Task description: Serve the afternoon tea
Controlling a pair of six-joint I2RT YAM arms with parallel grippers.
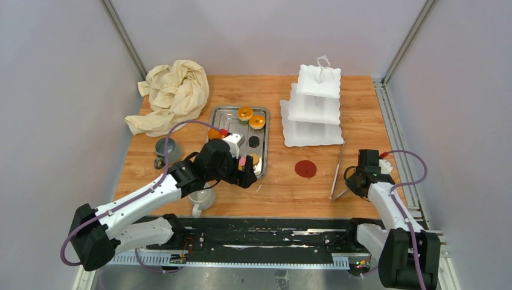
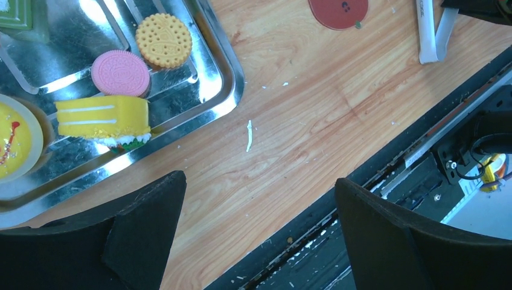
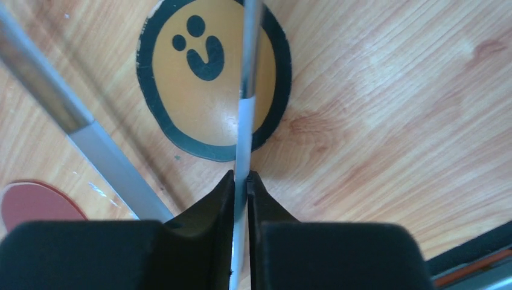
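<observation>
The cloth [image 1: 172,93] lies crumpled at the far left, with the grey mug [image 1: 164,148] just in front of it. The off-white mug [image 1: 202,198] stands under the left arm, where a low swing could tip it. The left claw [image 2: 259,181] hangs spread wide over bare tabletop [image 2: 302,121] beside the tray [image 2: 234,84]. The cakes [image 2: 102,118] lie in that tray, and the stand [image 1: 314,112] to its right looks bare. A red disc [image 1: 305,168] lies nearby. The right claw [image 3: 240,181] pinches only one leg of the tongs [image 3: 247,121], edge-on. Lifted so, they could pivot or slip.
</observation>
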